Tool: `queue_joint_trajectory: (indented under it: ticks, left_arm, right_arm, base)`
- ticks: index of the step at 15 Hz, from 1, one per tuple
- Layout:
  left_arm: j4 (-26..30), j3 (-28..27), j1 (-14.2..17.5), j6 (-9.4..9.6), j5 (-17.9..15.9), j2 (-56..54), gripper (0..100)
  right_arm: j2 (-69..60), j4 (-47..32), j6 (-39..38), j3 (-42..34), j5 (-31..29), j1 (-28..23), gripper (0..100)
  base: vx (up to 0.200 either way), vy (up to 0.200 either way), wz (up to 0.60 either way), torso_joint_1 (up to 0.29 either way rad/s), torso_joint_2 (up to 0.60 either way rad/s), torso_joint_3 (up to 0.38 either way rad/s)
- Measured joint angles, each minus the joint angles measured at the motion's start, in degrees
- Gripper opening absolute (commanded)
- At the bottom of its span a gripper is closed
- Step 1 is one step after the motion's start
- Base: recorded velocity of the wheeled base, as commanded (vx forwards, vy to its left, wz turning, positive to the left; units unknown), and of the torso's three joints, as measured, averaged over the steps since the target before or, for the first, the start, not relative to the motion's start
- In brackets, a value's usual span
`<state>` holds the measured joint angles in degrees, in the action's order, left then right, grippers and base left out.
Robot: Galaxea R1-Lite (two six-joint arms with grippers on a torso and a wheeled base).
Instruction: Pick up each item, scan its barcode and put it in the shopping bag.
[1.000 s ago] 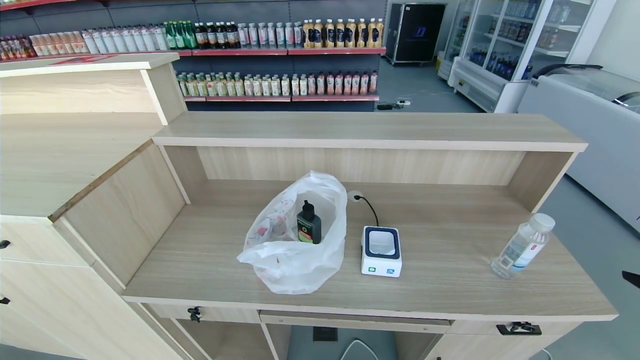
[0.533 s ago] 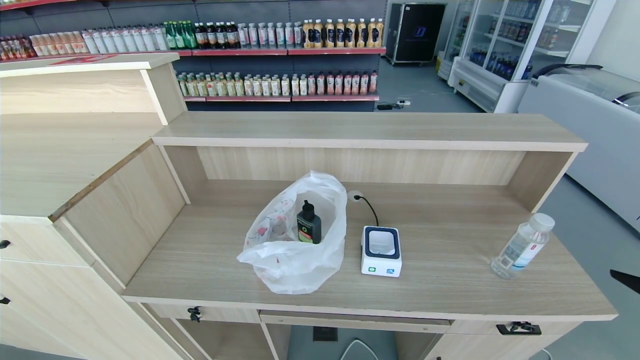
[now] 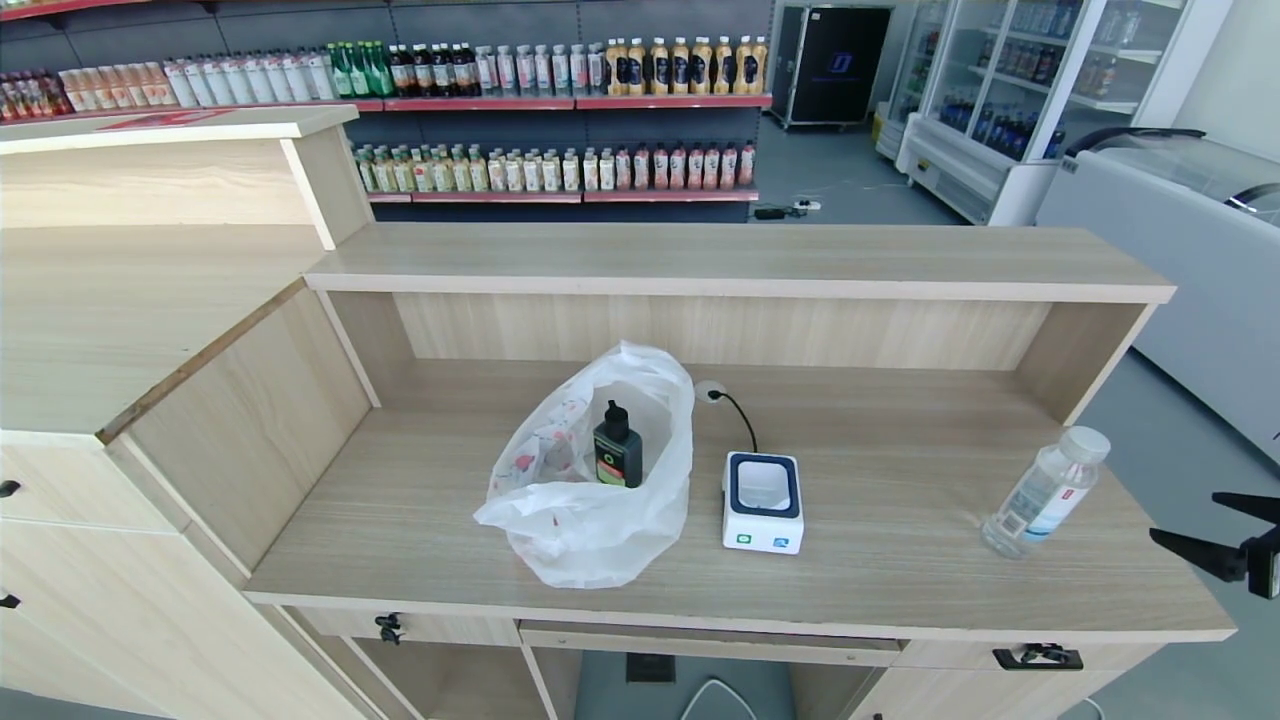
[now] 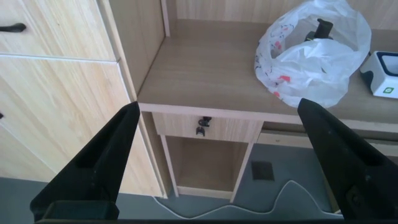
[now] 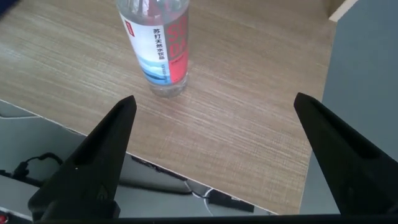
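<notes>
A clear water bottle (image 3: pixel 1045 492) with a white cap stands upright near the counter's right end; the right wrist view looks down on the bottle (image 5: pixel 158 45) and its red and blue label. My right gripper (image 3: pixel 1200 528) hangs open just off the counter's right edge, short of the bottle, with nothing between its fingers (image 5: pixel 93 168). A white plastic shopping bag (image 3: pixel 590 470) sits mid-counter, and a dark bottle (image 3: pixel 617 447) stands inside it. Right of the bag lies the white barcode scanner (image 3: pixel 762 501). My left gripper (image 4: pixel 217 162) is open, low in front of the counter's left corner.
The wooden counter (image 3: pixel 880 560) has a raised back shelf (image 3: pixel 740 262) and side walls. A cable (image 3: pixel 735 412) runs from the scanner to the back. A drawer handle (image 3: pixel 1037 657) sits below the right end. Drink shelves and fridges stand in the shop behind.
My right gripper has come into the head view from the right edge, moving down and left toward the water bottle. Everything on the counter is where it was.
</notes>
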<state>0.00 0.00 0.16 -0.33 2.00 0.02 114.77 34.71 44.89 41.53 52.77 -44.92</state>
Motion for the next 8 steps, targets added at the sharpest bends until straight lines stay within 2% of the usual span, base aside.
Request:
queue_joint_trajectory:
  ticks: [8]
  left_arm:
    - [0.0,0.0,0.0,0.01,0.0,0.0,100]
  right_arm:
    - [6.1,3.3,1.1,3.8,0.8,5.7,100]
  base:
    - [0.0,0.0,0.0,0.0,0.0,0.0]
